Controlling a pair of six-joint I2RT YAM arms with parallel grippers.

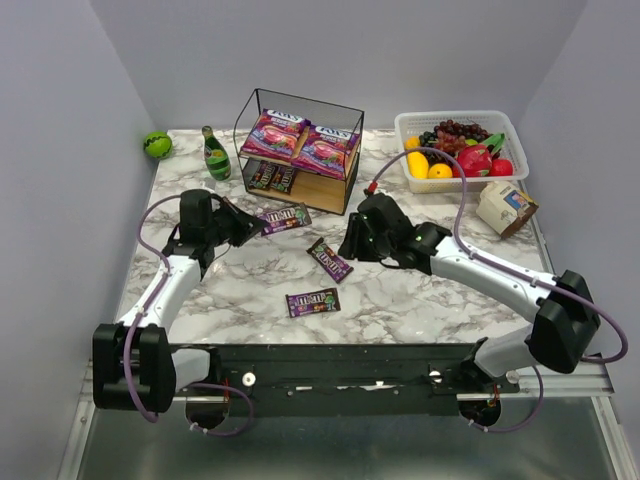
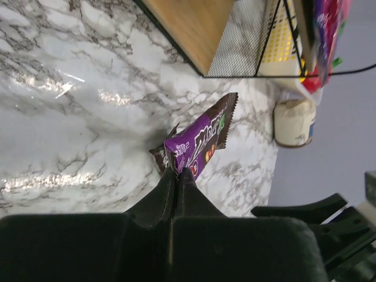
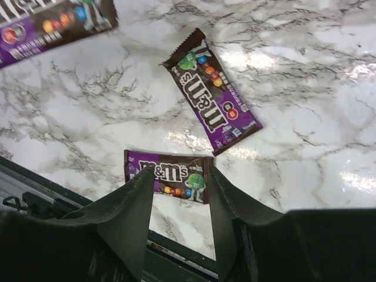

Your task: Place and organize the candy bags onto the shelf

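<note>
The left gripper is clamped on one end of an M&M's packet, which is held up in the air in front of the shelf. Two Fox's bags lie side by side on the top board, with shelved packets on the lower one. A middle packet and a near packet lie flat on the marble, apart from each other. The right gripper hangs over them with its jaws apart, holding nothing.
</note>
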